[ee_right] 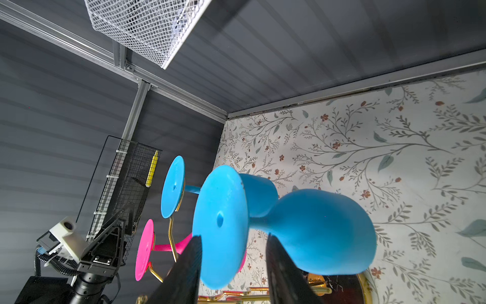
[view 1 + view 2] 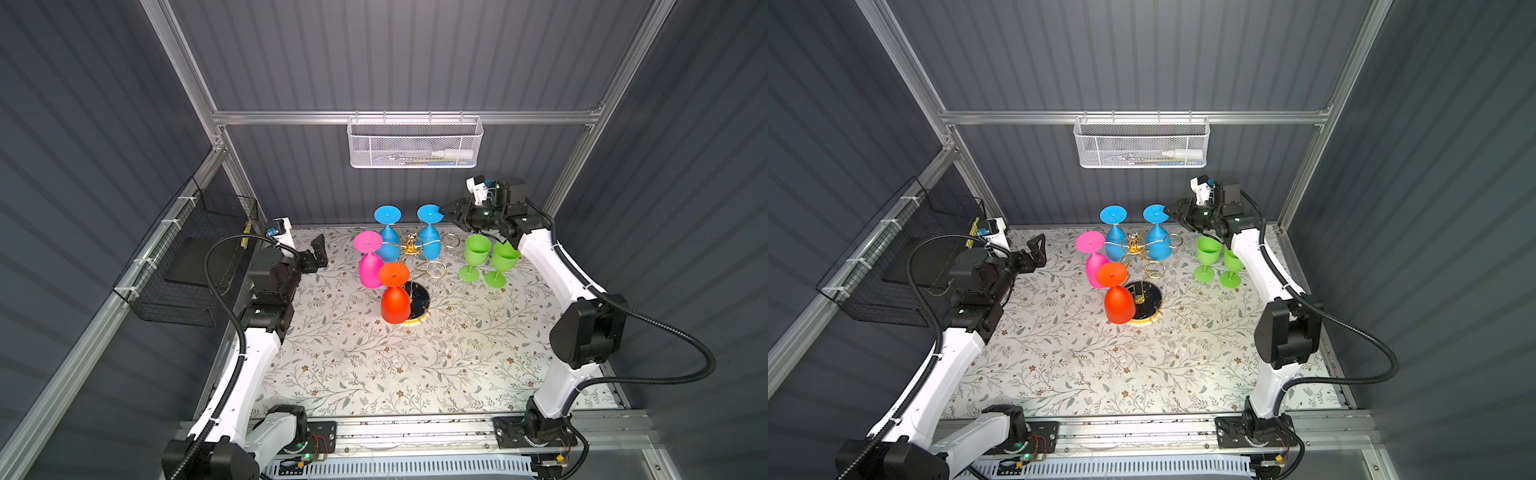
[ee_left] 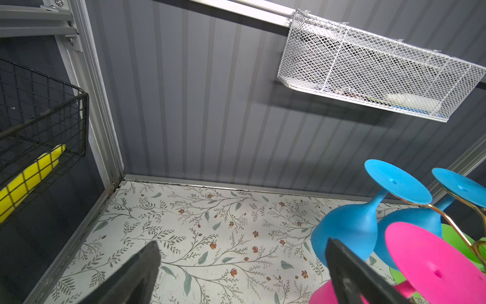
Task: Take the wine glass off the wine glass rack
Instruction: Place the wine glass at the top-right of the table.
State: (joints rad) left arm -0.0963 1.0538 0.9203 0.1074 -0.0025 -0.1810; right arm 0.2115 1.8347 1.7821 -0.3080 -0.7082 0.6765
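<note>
Calling the back wall 12 o'clock: the wine glass rack (image 2: pixel 409 247) sits a bit toward 12 from the middle of the flowery desk (image 2: pixel 374 374). Its round black base has a gold mark on it (image 2: pixel 1139 293) that looks like a music note.

Four glasses hang upside down around the post. The blue wine glass (image 2: pixel 429 245) is at 1 o'clock, a second blue glass (image 2: pixel 387 245) at 11, a pink glass (image 2: pixel 370 270) at 9 and an orange glass (image 2: pixel 395 303) at about 7. At 3 o'clock from the rack, a green glass (image 2: pixel 476 251) and its twin (image 2: pixel 503 259) stand upright on the desk.

The right pincer (image 1: pixel 234 237) is up at the blue wine glass's foot. Its jaws are partway apart with the foot disc between them, and the wrist view shows a gap on the bowl side, so it isn't clamped. That glass is on its ring.

The left pincer (image 2: pixel 319 251) is spread wide at 9 o'clock, holding nothing, apart from the pink glass.

The stuff in the white mesh basket (image 2: pixel 411 145) on the back wall is too blurry to read.
</note>
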